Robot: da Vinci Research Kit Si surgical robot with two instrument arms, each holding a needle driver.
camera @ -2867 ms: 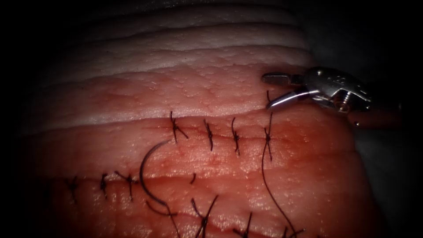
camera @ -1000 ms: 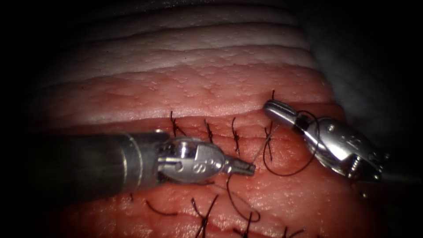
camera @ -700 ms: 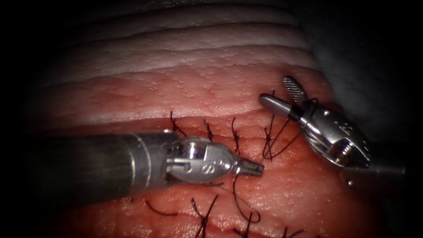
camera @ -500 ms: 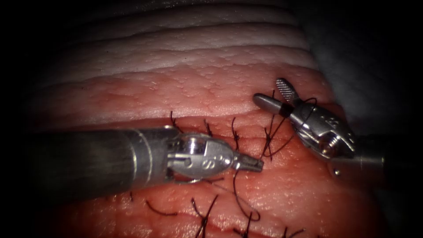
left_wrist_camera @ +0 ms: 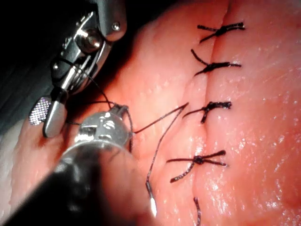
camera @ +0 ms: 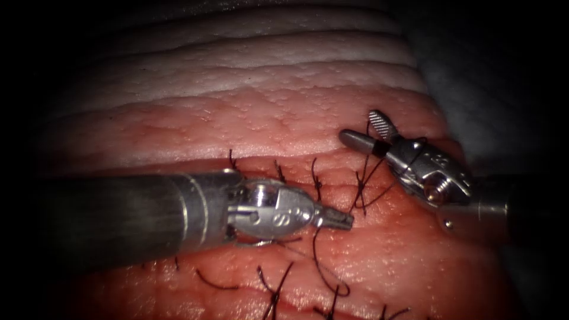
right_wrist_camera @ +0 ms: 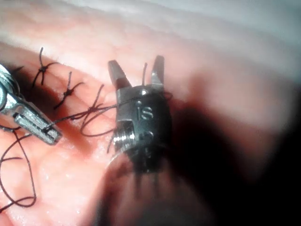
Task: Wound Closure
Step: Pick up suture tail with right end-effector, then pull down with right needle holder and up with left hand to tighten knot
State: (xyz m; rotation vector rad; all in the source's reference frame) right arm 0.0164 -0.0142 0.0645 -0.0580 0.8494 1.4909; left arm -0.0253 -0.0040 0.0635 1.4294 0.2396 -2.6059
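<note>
A grey cloth [camera: 474,65] lies past the tissue's [camera: 267,118] far right edge, dim and creased, running down the right side. Three finished stitches [camera: 316,181] cross the far cut [camera: 261,178] side by side, each knotted with short cut ends standing up; the right wrist view shows them [left_wrist_camera: 211,108] in a row along the seam. A second row of stitches [camera: 272,290] crosses another cut at the near edge, and a loose end [camera: 216,284] lies just left of it. Red fluid [camera: 409,243] wets the near right tissue.
</note>
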